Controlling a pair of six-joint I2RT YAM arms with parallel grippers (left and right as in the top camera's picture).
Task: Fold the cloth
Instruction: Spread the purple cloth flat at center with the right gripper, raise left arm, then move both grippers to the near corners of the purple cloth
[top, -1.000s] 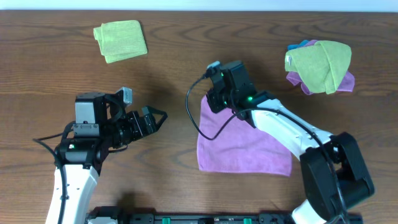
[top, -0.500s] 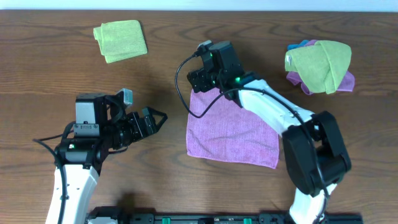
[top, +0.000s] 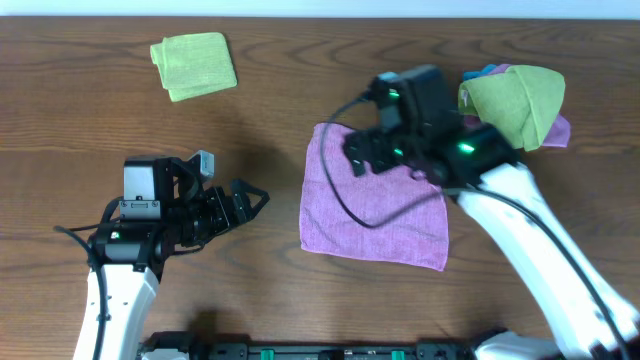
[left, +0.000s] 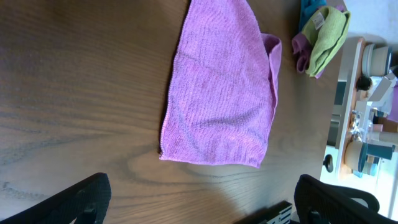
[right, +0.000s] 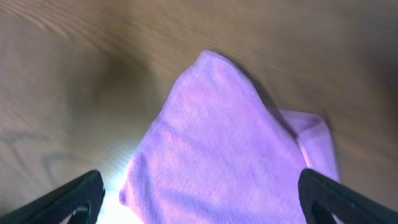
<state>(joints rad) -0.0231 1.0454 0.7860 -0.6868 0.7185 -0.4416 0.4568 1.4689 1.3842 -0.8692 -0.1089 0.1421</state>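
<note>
Near left, your left tool (top: 246, 198) sits with its jaws spread wide and has hold of nothing; it points right, towards the cloth, well apart from it. The cloth (top: 372, 215) lies mostly flat on the wooden surface (top: 90, 120), right of centre. Its right edge is flipped over onto itself at the far corner (clearest in the left wrist view). Your right tool (top: 361, 156) is over the cloth's far part, with its jaws wide apart and nothing gripped. The right wrist view is blurred, so you cannot tell if it touches the fabric. Far left is a folded lime-green towel (top: 194, 65). Far right is a bunched pile of cloths (top: 515, 105), green on top, just beside the right arm.
</note>
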